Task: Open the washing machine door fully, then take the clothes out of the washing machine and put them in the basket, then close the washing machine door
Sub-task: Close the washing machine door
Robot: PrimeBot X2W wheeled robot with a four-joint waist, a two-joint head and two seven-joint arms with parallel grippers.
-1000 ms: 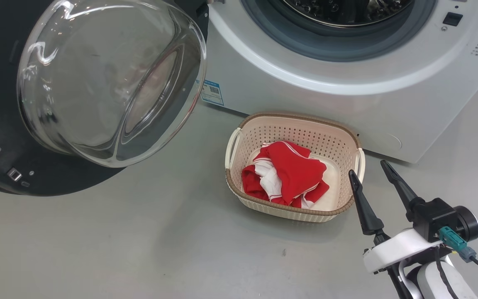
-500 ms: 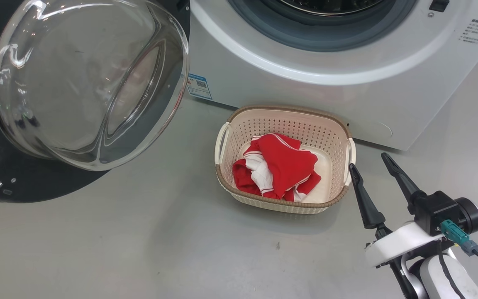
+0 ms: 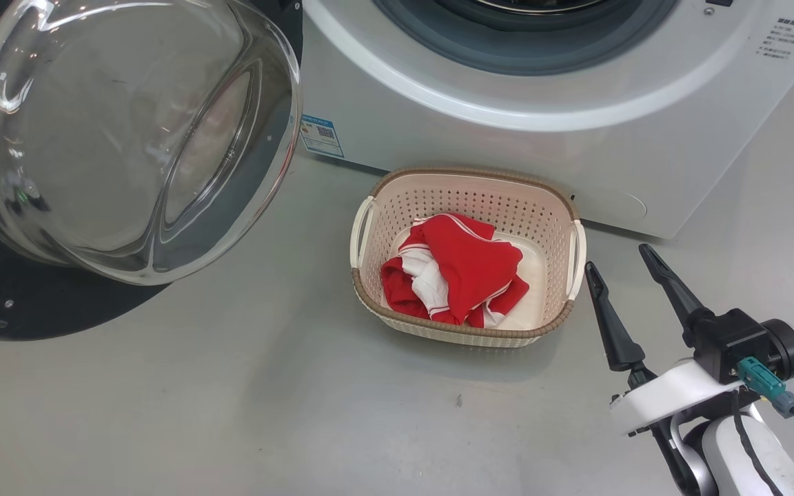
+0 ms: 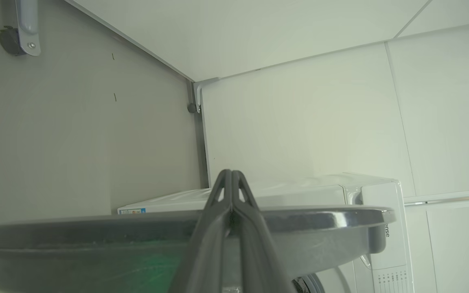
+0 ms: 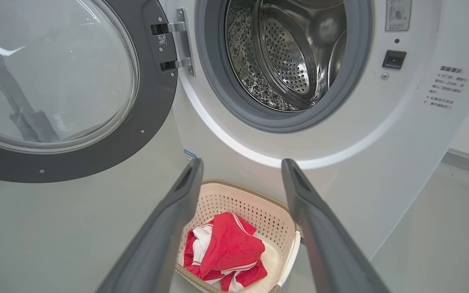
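the washing machine door (image 3: 128, 138) stands swung wide to the left of the washing machine (image 3: 507, 145), its clear glass bowl bulging toward the head camera and its black rim low over the grey floor (image 3: 231, 413). the red and white clothes (image 3: 462, 275) lie heaped in the cream basket (image 3: 466, 335), which sits on the floor just in front of the machine. in the right wrist view, the part of the steel drum (image 5: 295, 53) that shows looks bare.

the right gripper (image 3: 617, 256) hovers just beside the basket's right handle, fingers spread wide and holding nothing. the left gripper (image 4: 231, 175) has its two fingers pressed together with nothing between them. in its own view they rise across the door's grey edge, though whether they touch it cannot be told.

with the laundry apparently out, closing the door looks like the step left. the door will likely handle as a stiff, fairly weighty panel swinging on the hinge (image 5: 175, 44) at its machine side, so a push should go on the rim far from that hinge, where leverage is best. the glossy rim may let smooth fingers slide, and the glass bowl (curved, breakable) is the poorer place to press. the clothes, by contrast, are soft and light and need no more handling.
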